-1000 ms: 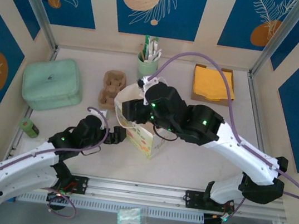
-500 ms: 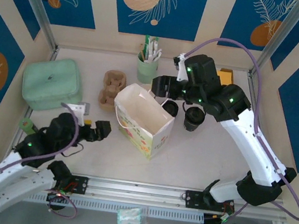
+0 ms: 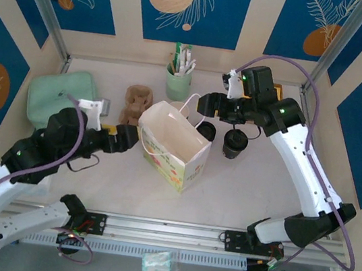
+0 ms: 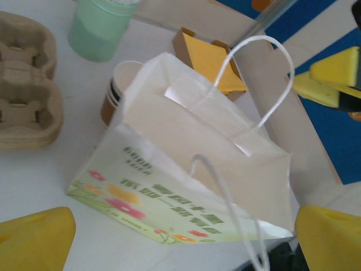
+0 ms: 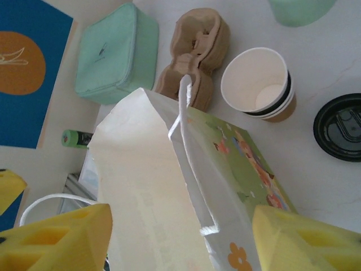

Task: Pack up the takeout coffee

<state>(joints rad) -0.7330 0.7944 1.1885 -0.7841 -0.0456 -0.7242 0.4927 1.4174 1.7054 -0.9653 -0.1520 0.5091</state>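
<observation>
The right tool (image 3: 202,108) hangs with its jaws spread and nothing between them, above the far rim of the paper bag (image 3: 172,146), looking down into the bag's open mouth. The takeout coffee (image 3: 234,143) stands on the counter (image 3: 248,186) just behind this tool, beneath its wrist, lid on and ungripped. A loose black lid (image 3: 205,131) lies between the coffee and the bag. The left tool (image 3: 126,137), jaws wide and empty, faces the bag's opposite side from close by.

I judge that the bag is staged but the cup is not yet picked. The next move calls for the right tool to go to the lidded cup rather than the nested lidless cups (image 5: 259,84). It would grip the body, keep the cup upright, and lower it in clear of the handles.

The top view places the coffee relative to both arms. The right wrist view shows the bag's pale interior with nothing seen inside. The left wrist view shows the bag's flowered side and its raised handle loops.
</observation>
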